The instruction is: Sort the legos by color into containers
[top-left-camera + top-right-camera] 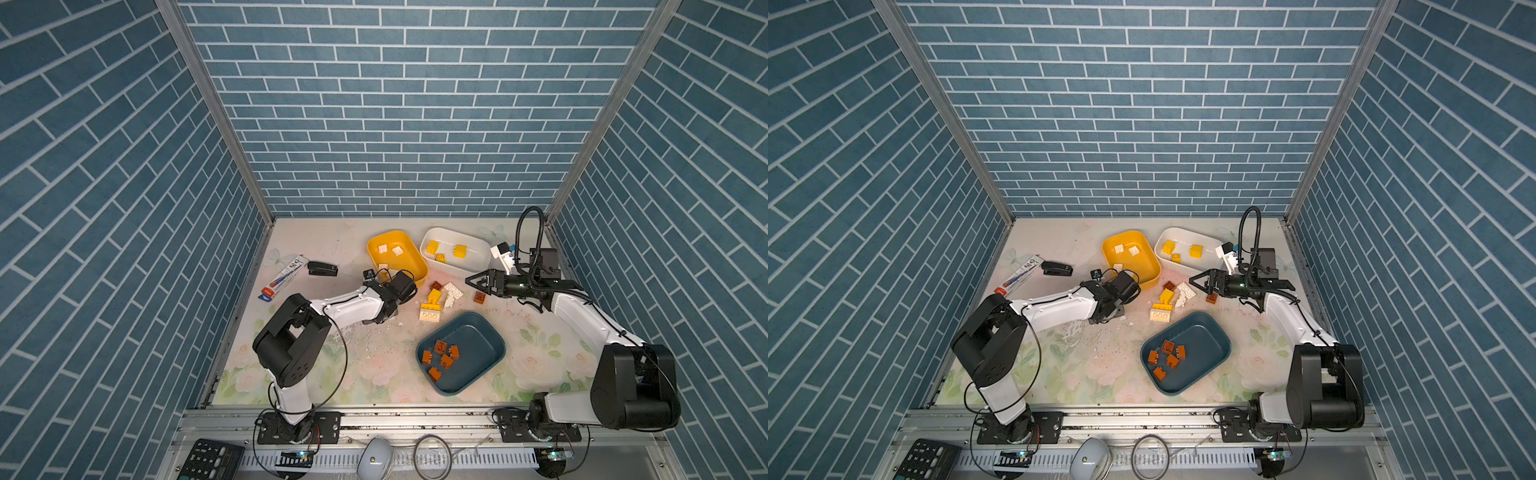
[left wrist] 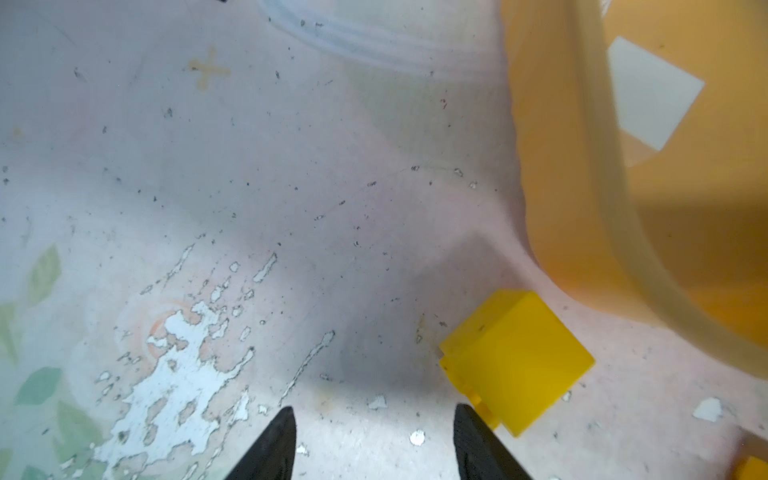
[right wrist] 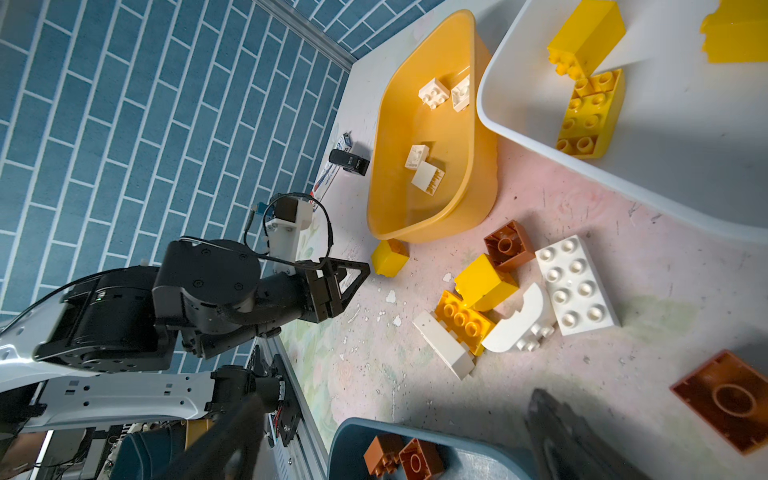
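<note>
My left gripper (image 2: 374, 415) is low over the mat with its jaws open and nothing between them. A small yellow brick (image 2: 515, 361) lies just outside one finger, beside the end of the yellow tub (image 1: 405, 266), which holds white bricks. My right gripper (image 1: 469, 279) hovers open by the loose pile: a yellow brick (image 1: 434, 296), a white 2x4 (image 1: 454, 289), a brown brick (image 1: 436, 285) and another brown brick (image 1: 480, 297). The white tub (image 1: 478, 249) holds yellow bricks. Inside the teal tub (image 1: 473, 340) are several brown bricks.
A black stapler (image 1: 322, 269) and a long printed packet (image 1: 282, 274) lie at the back left of the mat. The mat's print is worn and flaked in front of the left arm. Blue brick-pattern walls close in three sides.
</note>
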`<act>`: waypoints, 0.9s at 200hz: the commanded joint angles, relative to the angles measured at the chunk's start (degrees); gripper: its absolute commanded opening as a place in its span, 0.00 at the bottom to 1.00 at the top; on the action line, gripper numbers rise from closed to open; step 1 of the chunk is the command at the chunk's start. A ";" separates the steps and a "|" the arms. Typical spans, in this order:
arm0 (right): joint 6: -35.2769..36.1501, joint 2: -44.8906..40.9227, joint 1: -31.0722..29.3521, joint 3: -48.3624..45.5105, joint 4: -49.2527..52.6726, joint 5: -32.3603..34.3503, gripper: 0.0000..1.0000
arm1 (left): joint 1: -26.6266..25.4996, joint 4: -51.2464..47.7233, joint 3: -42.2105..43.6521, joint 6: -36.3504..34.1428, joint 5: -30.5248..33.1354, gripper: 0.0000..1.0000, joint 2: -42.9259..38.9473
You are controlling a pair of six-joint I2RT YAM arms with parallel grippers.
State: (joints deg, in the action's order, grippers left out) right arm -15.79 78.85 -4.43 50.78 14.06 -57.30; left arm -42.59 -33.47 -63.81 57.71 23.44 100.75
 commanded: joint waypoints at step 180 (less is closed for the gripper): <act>2.96 -2.81 1.10 -0.29 2.55 -1.24 0.98 | 6.68 6.73 -4.87 -54.05 -21.24 0.68 5.86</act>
State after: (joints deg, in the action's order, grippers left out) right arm -15.14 77.69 -3.68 50.78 15.20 -57.67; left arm -36.75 -28.21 -66.96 5.45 4.45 105.01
